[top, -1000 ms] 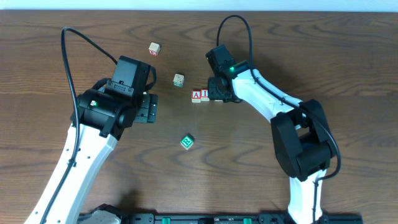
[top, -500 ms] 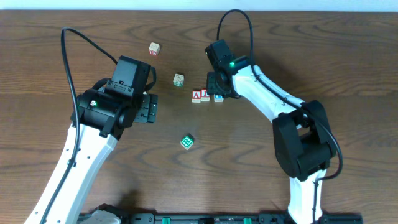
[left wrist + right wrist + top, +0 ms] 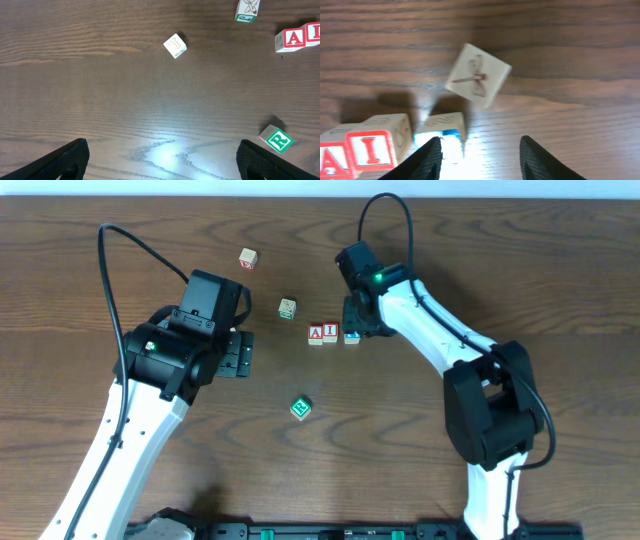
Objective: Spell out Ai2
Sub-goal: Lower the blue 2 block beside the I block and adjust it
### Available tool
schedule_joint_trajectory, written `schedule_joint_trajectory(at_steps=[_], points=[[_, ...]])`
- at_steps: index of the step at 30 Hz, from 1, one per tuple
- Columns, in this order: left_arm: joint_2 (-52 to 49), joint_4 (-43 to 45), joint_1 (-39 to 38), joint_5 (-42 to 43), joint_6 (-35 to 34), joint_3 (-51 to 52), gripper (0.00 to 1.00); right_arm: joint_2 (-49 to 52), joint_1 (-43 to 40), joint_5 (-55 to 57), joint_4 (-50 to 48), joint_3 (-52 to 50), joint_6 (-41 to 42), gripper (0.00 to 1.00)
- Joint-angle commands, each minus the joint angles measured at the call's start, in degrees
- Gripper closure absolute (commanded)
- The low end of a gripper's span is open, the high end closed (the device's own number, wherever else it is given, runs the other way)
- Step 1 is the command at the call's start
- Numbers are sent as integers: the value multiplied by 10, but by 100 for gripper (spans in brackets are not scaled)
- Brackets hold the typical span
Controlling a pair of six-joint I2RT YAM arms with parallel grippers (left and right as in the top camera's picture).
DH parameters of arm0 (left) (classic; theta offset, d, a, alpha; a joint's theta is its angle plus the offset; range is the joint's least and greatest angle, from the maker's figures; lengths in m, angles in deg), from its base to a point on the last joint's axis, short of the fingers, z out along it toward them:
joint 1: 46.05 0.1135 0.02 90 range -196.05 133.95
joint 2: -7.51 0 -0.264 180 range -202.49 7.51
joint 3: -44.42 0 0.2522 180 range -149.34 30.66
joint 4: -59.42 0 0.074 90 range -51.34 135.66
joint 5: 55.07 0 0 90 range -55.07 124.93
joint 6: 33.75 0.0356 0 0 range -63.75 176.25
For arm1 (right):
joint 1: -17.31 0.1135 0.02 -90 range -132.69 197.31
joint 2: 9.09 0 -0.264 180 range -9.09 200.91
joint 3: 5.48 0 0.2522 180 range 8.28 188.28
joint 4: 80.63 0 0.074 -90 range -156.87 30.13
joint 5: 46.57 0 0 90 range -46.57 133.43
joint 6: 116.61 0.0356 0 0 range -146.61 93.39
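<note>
1. Ai2 cubes [image 3: 330, 333]: I count three, in one row on the desk [image 3: 520, 270], a little right of centre. The A cube [image 3: 316, 333] touches the I cube [image 3: 330, 332]. The 2 cube [image 3: 351, 336] sits just beside the I cube, and the right wrist view shows a thin dark gap between them.
2. Other cubes: I count five, making eight in all. Four are pale with faint marks: the far pale cube [image 3: 248, 258], the near pale cube [image 3: 287, 308], one by the left hand and one by the right hand. One green cube [image 3: 301, 407] lies alone toward the front, well apart from the row.
3. Hands: two. The left hand [image 3: 162, 159] has its fingers wide apart over bare desk, with nothing between them. The right hand [image 3: 480, 157] also has its fingers apart and grips nothing; one finger is just beside the 2 cube.
4. Hard to make out:
   - From overhead I cannot see the right hand's fingers, which are hidden under the wrist.
   - In the right wrist view, glare washes out the blue mark on the 2 cube, and the frame edge cuts off the A cube.
   - In the left wrist view, the right edge cuts the I cube and the top edge cuts the near pale cube.
   - From overhead, the faint marks on the pale cubes are too small to read.
</note>
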Motion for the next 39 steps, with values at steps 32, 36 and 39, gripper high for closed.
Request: schedule_joint_trajectory(at_steps=[32,36,39], points=[[1,-2,0,-6,4,-3,5,-31,-26,-36,-73,-83,19,46],[1,-2,0,-6,4,-3,5,-28,-26,-36,-74,-83,19,46],[1,-2,0,-6,4,-3,5,-21,-26,-36,-74,-83,19,46]])
